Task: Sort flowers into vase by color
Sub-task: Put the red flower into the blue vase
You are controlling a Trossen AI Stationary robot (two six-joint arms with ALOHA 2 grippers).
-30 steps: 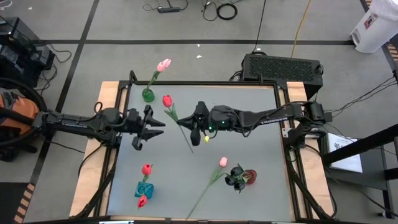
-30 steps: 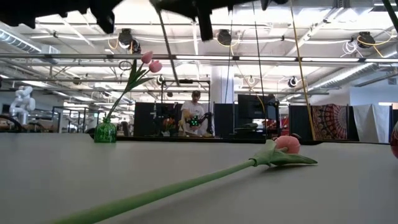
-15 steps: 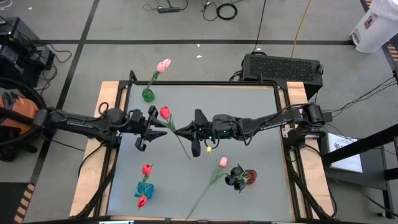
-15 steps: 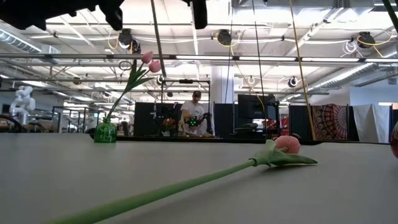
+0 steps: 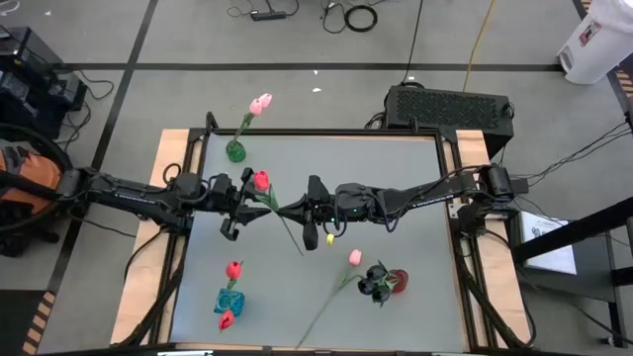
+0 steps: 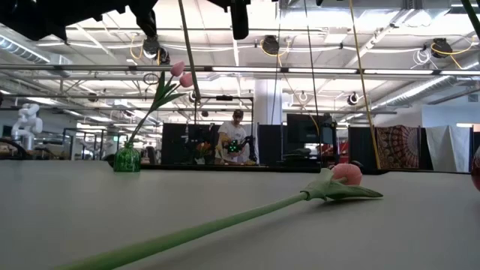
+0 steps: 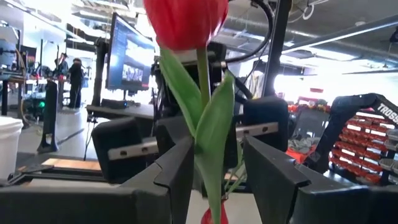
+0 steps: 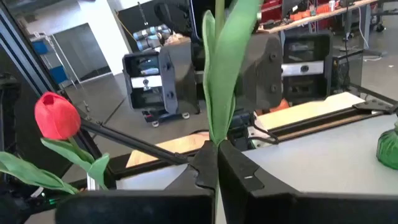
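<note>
Red tulip [image 5: 261, 180] hangs above the table's middle, its stem pinched in the closed fingers of the right gripper [image 5: 282, 210]. The left gripper [image 5: 244, 195] has moved right since half a second ago, and now its spread fingers [image 7: 177, 168] flank the stem just below the head without yet closing on it. A pink tulip [image 5: 353, 258] lies nearer, at the right.
</note>
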